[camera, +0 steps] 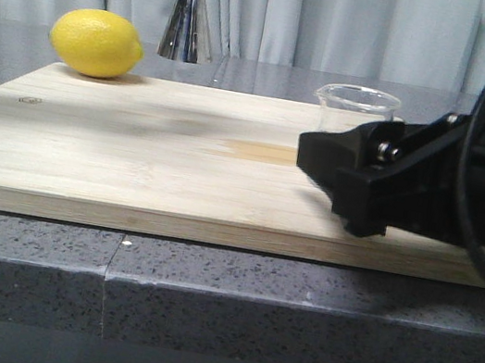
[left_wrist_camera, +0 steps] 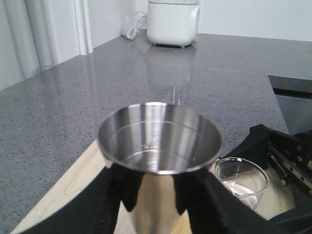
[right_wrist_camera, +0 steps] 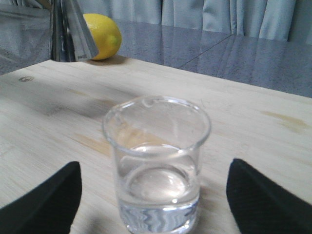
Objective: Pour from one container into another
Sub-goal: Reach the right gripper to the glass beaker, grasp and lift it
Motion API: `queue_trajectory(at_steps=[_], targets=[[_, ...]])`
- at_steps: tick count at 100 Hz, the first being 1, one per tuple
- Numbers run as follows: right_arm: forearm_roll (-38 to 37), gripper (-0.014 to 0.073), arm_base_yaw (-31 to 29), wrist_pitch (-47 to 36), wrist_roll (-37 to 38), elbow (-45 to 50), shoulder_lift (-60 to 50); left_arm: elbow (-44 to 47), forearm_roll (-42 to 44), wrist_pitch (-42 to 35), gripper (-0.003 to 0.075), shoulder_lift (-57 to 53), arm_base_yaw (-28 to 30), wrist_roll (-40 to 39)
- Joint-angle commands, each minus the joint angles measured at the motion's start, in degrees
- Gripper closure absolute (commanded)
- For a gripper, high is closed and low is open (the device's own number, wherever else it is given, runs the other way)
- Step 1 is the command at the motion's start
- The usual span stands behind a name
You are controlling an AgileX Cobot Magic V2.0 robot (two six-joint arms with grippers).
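- Spillage is worrying me: my right gripper (right_wrist_camera: 156, 195) is straddling the beaker (right_wrist_camera: 157, 163) wide open, and an off-centre close could tip it.
- My left gripper (left_wrist_camera: 156, 204) is clamping the jigger (left_wrist_camera: 160, 141), apparently dry, above the board's (camera: 136, 144) far edge, beside the lemon (camera: 97, 43).
- Beaker, holding shallow clear liquid, is standing near the board's right end.

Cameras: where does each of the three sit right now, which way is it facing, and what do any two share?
Front view: low at the table edge, facing forward over the wooden board; right gripper reaches in, left arm at top.
Left wrist view: above the steel jigger, looking down into its cup; black fingers clamp it.
Right wrist view: low over the board, facing the glass beaker between open jaws.
Shared: beaker and jigger appear in all three; the lemon in front and right wrist.
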Motion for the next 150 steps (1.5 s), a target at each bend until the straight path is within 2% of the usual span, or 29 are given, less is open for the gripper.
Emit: queue_trajectory(at_steps=[1, 49, 71, 78, 111, 150], targets=[[-1.14, 0.0043, 0.07, -6.61, 0.27, -1.24, 0.34, -1.63, -4.68, 6.22, 0.0479, -2.58, -0.61, -0.39], [-1.14, 0.0049, 0.07, -4.62, 0.27, -3.66, 1.65, -1.63, -4.68, 6.22, 0.0479, -2.58, -0.61, -0.39], [-1.14, 0.0216, 0.07, -4.20, 0.27, -3.66, 1.65, -1.63, -4.68, 6.22, 0.0479, -2.58, -0.61, -0.39], [-1.14, 0.0244, 0.07, -4.20, 0.27, -3.66, 1.65, -1.63, -4.68, 6.22, 0.0479, -2.58, -0.61, -0.39], [-1.14, 0.0244, 0.07, -4.12, 0.27, -3.66, 0.82, -1.63, -4.68, 6.22, 0.0479, -2.58, -0.61, -0.39], [2.60, 0.0245, 0.07, -4.08, 0.27, -3.76, -3.61, -1.63, -4.68, 6.22, 0.0479, -2.58, -0.61, -0.39]])
